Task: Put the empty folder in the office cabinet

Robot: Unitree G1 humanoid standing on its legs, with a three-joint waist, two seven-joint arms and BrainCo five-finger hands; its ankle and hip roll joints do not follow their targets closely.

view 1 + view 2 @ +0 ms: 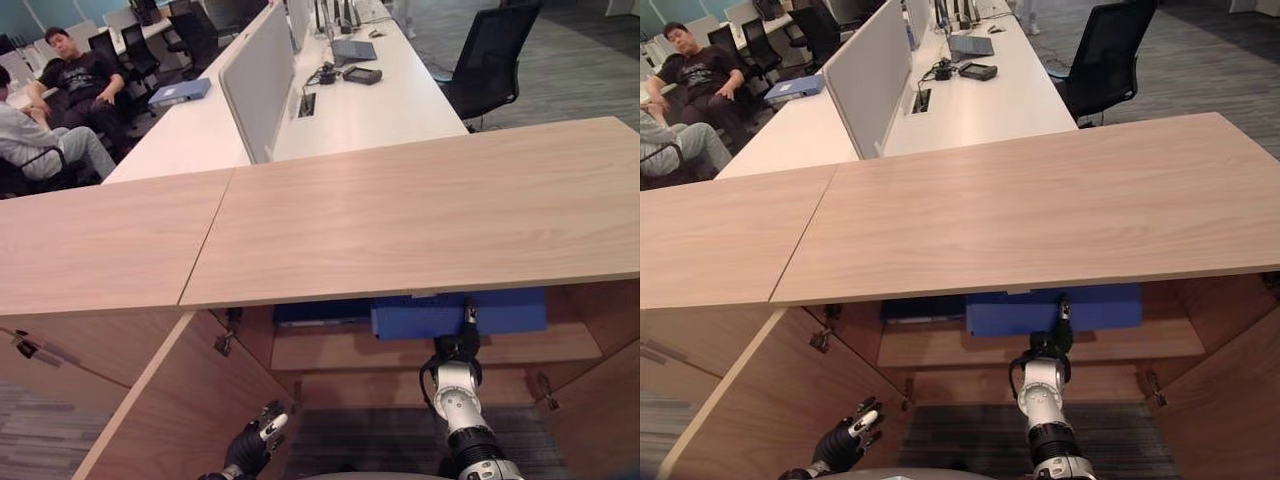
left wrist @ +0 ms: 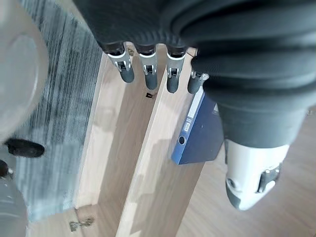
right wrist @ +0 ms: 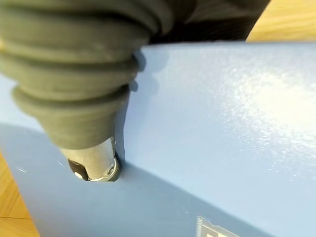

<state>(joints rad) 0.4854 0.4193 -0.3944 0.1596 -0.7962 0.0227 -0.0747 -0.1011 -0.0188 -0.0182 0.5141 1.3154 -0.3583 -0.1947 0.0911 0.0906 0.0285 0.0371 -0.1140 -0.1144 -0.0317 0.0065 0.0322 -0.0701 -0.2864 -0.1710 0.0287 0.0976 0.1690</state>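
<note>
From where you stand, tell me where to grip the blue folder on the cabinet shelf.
Probably the near long edge of the blue folder, coming from the open cabinet front: it lies flat on the shelf under the cabinet top, so only that side looks reachable.

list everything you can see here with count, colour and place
folders: two, blue, lying on the shelf inside the open cabinet
cabinet: one, light wood, doors open, across the foreground
cabinet shelf: one, wood, under the top
desks: long white run with a grey divider, behind the cabinet
third folder: one, blue, on the left desk
office chair: one, black, right of the desks
people: two, seated at far left
left robot hand: fingers straight, low by the left door
right robot hand: against the folder, fingers hidden
</note>
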